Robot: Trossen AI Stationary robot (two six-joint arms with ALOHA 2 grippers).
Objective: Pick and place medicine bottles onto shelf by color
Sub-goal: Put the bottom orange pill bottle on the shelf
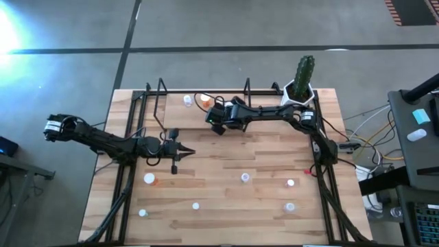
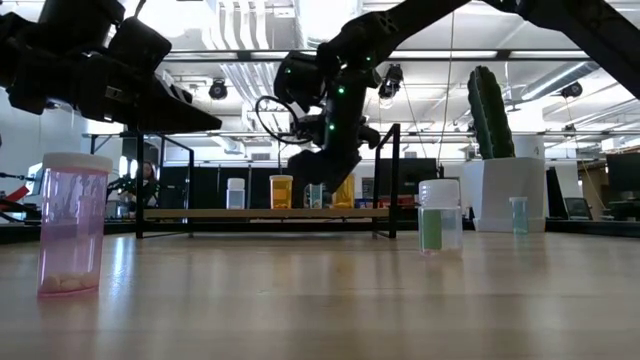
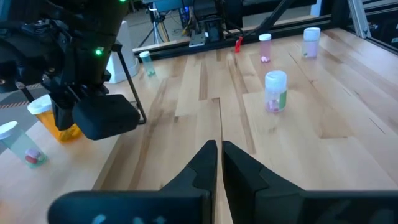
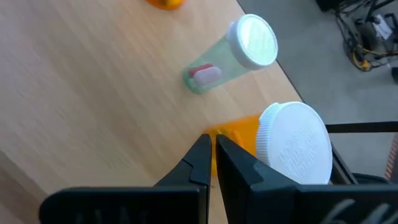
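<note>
My right pincer (image 4: 211, 152) is clenched on nothing, over the shelf (image 1: 180, 115), tips just beside an orange bottle (image 4: 292, 146) with a white cap; a clear bottle (image 4: 239, 53) stands near it on the board. My left pincer (image 1: 186, 152) is clenched too, empty, hovering over the counter (image 1: 233, 158). Other medicine bottles (image 1: 245, 178) are scattered across the counter, well apart from the shelf.

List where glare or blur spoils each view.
High view: white glare washes out the floor's left edge. Low view: bright ceiling lights backlight the arms into silhouette. Right wrist view: the orange bottle sits close and soft.
</note>
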